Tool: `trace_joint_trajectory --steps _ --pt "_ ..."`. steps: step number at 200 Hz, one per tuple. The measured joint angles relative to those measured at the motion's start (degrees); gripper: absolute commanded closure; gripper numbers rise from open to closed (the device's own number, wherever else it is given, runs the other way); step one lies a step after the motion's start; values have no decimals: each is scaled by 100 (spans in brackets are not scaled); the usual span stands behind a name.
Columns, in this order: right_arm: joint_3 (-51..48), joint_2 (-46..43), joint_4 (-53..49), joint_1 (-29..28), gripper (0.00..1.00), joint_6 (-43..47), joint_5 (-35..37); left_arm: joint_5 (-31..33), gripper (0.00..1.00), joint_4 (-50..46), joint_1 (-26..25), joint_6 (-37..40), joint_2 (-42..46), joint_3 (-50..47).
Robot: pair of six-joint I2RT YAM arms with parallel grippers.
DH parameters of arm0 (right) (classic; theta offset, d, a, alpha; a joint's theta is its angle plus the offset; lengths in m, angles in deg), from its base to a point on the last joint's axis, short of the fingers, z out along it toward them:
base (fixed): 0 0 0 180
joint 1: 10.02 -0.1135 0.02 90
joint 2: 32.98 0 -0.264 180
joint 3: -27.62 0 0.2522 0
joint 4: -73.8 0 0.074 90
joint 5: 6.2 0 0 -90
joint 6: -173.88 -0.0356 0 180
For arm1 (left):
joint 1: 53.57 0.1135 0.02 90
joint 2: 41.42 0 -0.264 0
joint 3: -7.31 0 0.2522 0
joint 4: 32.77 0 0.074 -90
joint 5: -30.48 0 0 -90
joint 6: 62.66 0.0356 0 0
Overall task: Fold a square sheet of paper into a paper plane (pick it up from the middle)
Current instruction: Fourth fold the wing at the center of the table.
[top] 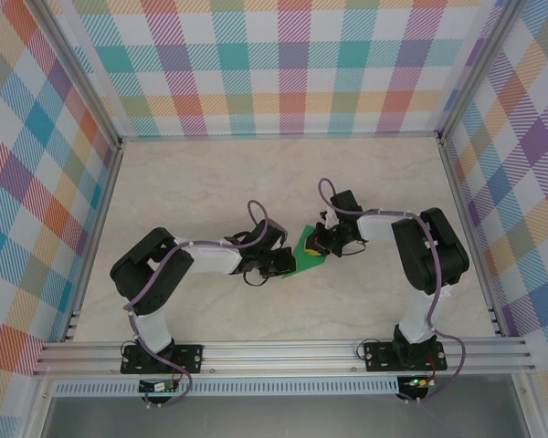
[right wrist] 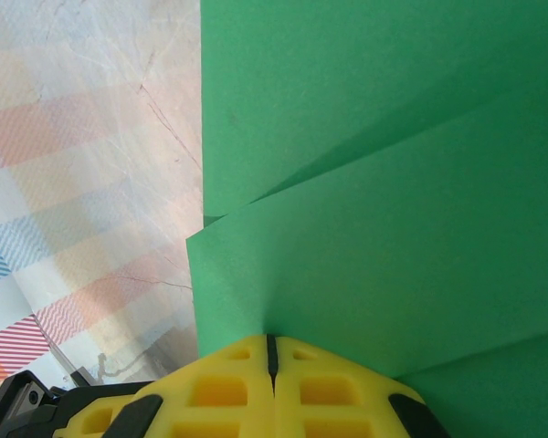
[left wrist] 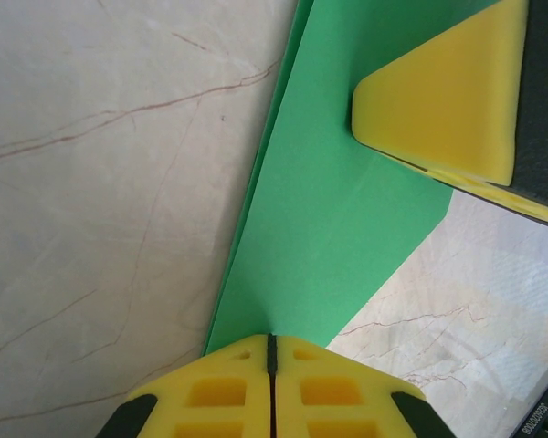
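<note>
Left gripper (left wrist: 271,339): we see its fingers closed, pinching the square sheet of paper (left wrist: 333,210) at the 8 o'clock edge.
Right gripper (right wrist: 271,339): fingers closed, pinching the 2 o'clock edge.
Sheet: partly folded, mid-table (top: 210,182), between both grippers.

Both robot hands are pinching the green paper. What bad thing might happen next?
1. The left gripper and the right gripper are both shut on the green paper. If they pull apart, it might tear.
2. Each pinches just an edge, so the paper might slip out onto the table.
3. The folded layers gape loosely in the right wrist view, so a crease may come out crooked.
</note>
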Motion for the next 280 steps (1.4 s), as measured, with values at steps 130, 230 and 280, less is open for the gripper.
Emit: trace_joint_trajectory --steps 130,230,280 --pt "350 146 -597 -28 100 -4 125 -109 100 872 2 -35 678 -1193" --pt "-245 -166 321 -160 99 -553 153 166 100 -59 37 4 1268 -586" --pt "-387 -243 601 -369 99 -973 179 286 100 101 42 -131 1078 -752"
